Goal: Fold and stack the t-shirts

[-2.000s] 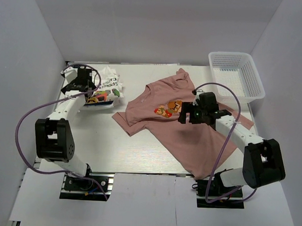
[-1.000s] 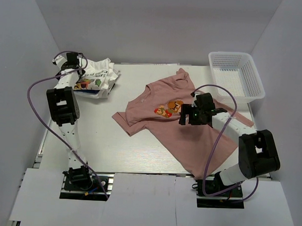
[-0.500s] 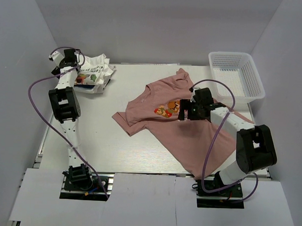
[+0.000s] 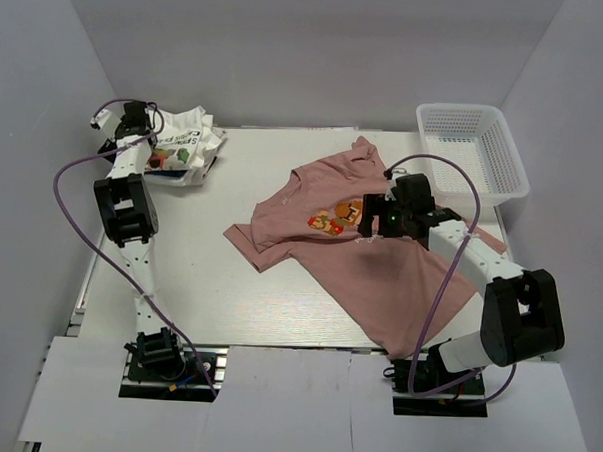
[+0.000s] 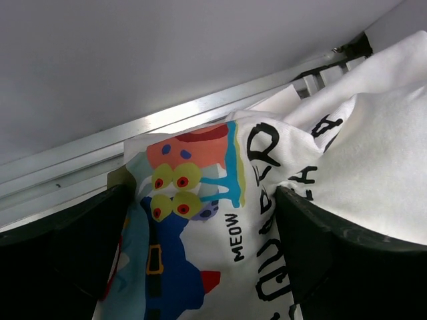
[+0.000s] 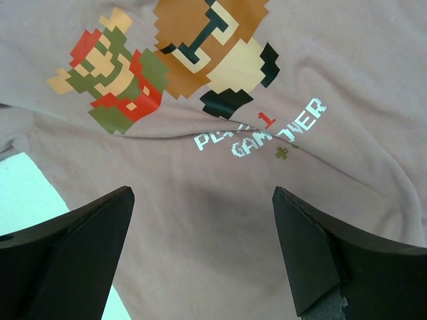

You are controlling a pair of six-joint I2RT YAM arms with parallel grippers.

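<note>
The dusty-pink t-shirt lies spread out, front up, in the middle right of the table. Its pixel-game print and white text show in the right wrist view. My right gripper is open just above the shirt below the print, its fingers wide apart. The white t-shirt is crumpled at the back left corner. My left gripper is open with its fingers either side of the bunched cartoon print.
A white mesh basket stands at the back right, just beyond the pink shirt's sleeve. Grey walls close in the table on the left, back and right. The aluminium table rail runs right behind the white shirt.
My left arm has swung to the back left corner, and the white shirt has moved there with it. My right gripper has shifted slightly over the pink shirt's chest.
</note>
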